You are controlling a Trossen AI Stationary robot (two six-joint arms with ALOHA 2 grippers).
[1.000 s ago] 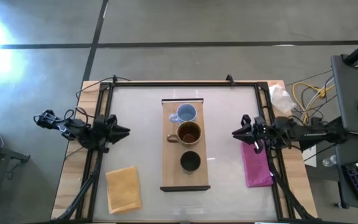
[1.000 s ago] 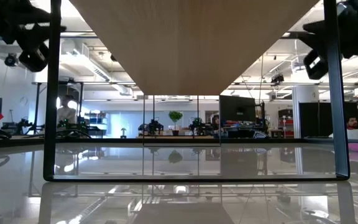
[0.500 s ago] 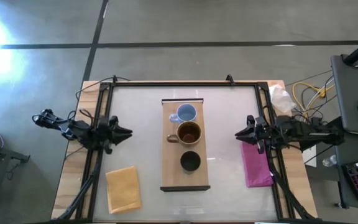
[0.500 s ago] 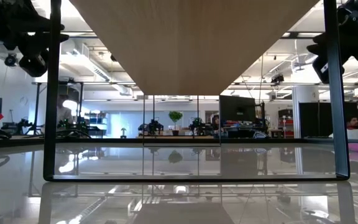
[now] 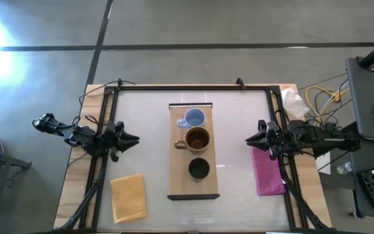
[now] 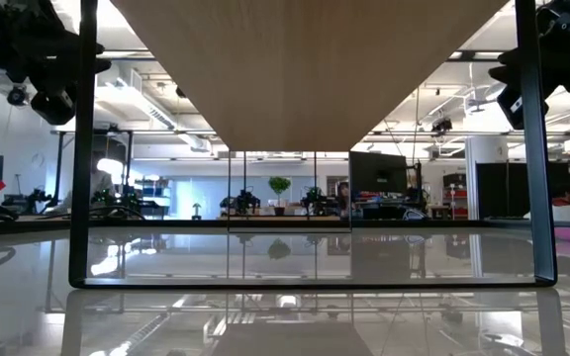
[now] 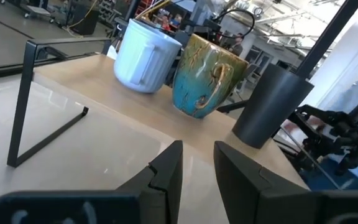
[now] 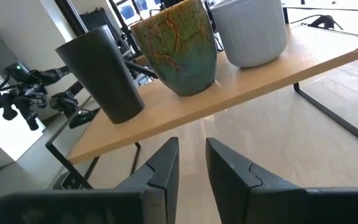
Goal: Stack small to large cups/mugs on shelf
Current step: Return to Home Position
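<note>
Cups and mugs stand upright in a single row on the long light-wood shelf (image 5: 210, 185), raised on thin dark metal legs at the middle of the glass-topped table (image 5: 148, 110). At the shelf's near end is the tall black handleless cup (image 5: 199, 168). Beyond it is the brown-and-teal glazed mug (image 5: 198, 139), and farthest, close beside that, the light-blue mug (image 5: 193, 118).

The left gripper (image 5: 132, 139) hangs at the table's left side, beyond a folded yellow cloth (image 5: 128, 198). The right gripper (image 5: 249, 138) hangs at the right side, by the far end of a magenta cloth (image 5: 267, 172). Both are well apart from the shelf. The left fingers (image 7: 166, 177) and the right fingers (image 8: 229, 174) stand slightly parted, with a narrow gap and nothing between them.

From my console I judge the placing done and the arms parked or nearly so. The danger I watch for is an arm swinging inward on its way home. A knock to a leg or the board's edge would shake the row, and the tall, narrow black cup would likely tip first.

The shelf's long axis runs near to far, midway between the arms and square to the line from gripper to gripper. Both mug handles point toward the left arm's side.
</note>
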